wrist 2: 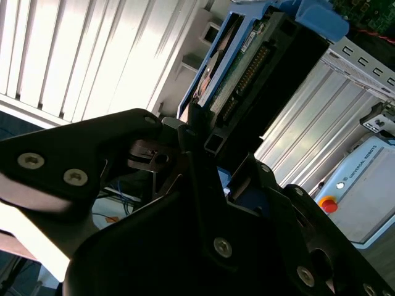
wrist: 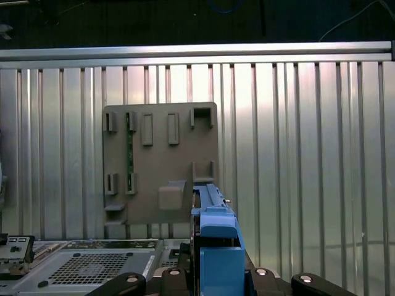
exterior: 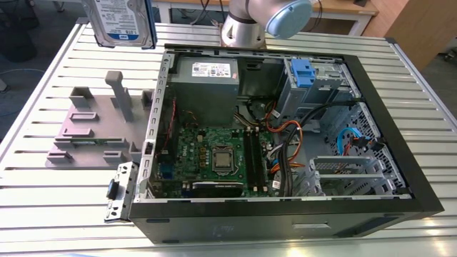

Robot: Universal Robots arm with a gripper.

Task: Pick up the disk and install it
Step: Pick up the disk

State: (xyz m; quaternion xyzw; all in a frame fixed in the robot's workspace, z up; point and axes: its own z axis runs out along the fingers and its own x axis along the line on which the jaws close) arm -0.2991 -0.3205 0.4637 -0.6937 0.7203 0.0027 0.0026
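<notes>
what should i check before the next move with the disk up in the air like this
1. disk clear of the grey stand: ok, it hangs in the air apart from the stand.
2. gripper shut on the disk: ok, in the second wrist view it clamps the disk's edge.
3. blue carrier bracket on the disk: ok, in place in the first wrist view.
4. computer case open: ok, the inside is exposed.
5. drive cage free to take the disk: cannot tell.
6. cables away from the drive cage: cannot tell, a black one loops close beside it.
</notes>
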